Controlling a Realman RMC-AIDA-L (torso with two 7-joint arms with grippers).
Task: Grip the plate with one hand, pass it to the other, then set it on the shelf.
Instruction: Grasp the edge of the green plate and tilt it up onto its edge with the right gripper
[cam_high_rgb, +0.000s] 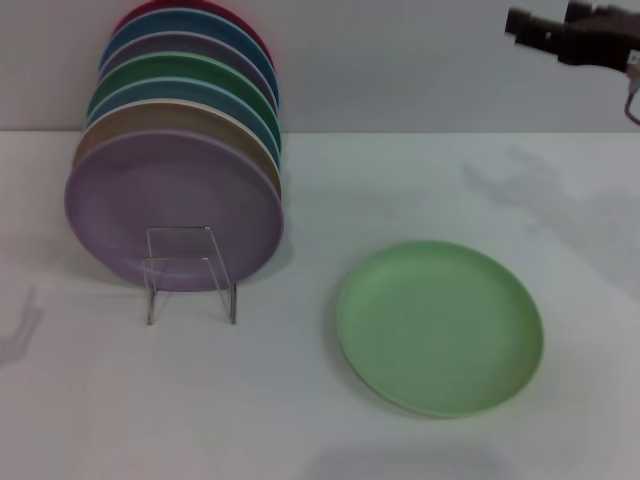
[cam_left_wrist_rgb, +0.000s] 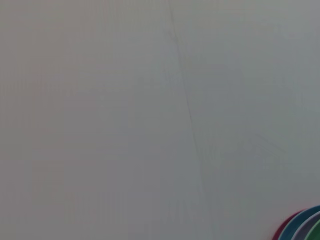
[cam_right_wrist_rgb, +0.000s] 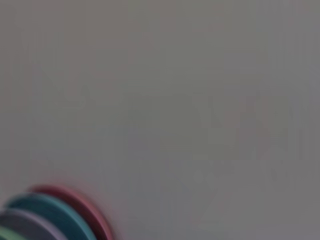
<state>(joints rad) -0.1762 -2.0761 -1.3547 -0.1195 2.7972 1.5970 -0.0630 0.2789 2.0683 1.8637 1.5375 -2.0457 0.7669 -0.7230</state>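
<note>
Plate, pale mint green, lies flat on the white table, well apart from the wire shelf. It looks stiff, light and smooth; its raised rim seems the best hold. Right gripper hangs high above; fingers unclear.

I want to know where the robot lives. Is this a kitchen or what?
Probably not a kitchen; more likely a test bench. There's only a bare white table, a plain wall, a row of coloured plates standing in a wire shelf, and one green plate lying flat.
</note>
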